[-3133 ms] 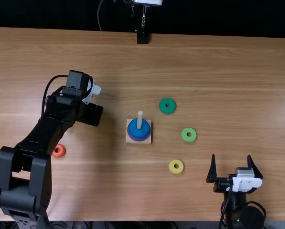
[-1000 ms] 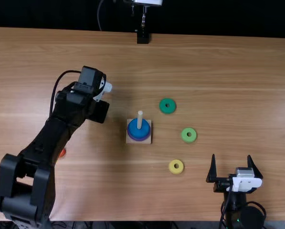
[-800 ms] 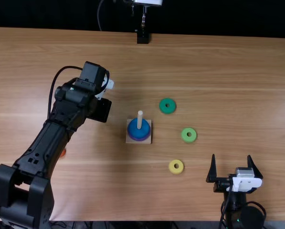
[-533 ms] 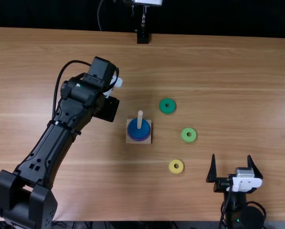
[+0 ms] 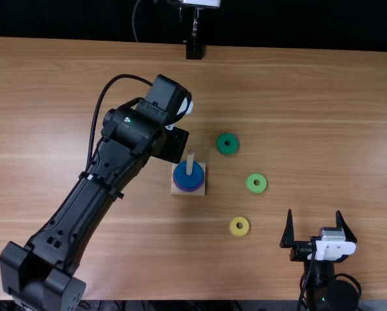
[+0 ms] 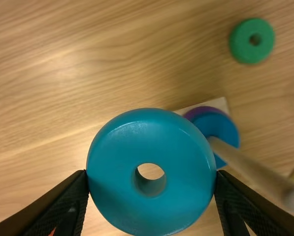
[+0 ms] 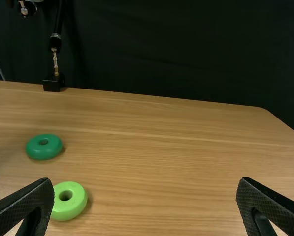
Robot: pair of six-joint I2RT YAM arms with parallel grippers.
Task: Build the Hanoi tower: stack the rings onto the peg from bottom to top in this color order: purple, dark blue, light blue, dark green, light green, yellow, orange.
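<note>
In the top view my left gripper (image 5: pixel 172 146) hangs just behind and left of the wooden peg (image 5: pixel 190 163). A dark blue ring (image 5: pixel 188 176) lies over a purple ring (image 5: pixel 189 189) on the peg's square base. The left wrist view has my left gripper (image 6: pixel 151 179) shut on the light blue ring (image 6: pixel 122 147), held beside the peg (image 6: pixel 250 164) and apart from it. My right gripper (image 5: pixel 315 223) stands open at the near right; in the right wrist view, nothing is between the fingers of the right gripper (image 7: pixel 145 189).
Right of the peg lie a dark green ring (image 5: pixel 227 144), a light green ring (image 5: pixel 257 183) and a yellow ring (image 5: pixel 239 226). A bit of the orange ring (image 6: pixel 52 231) peeks out beside a left finger. A black stand (image 5: pixel 194 50) is at the table's far edge.
My left arm has swung to the right, bringing its gripper close to the peg, and it now covers the orange ring's spot in the top view. The right arm has stayed still.
</note>
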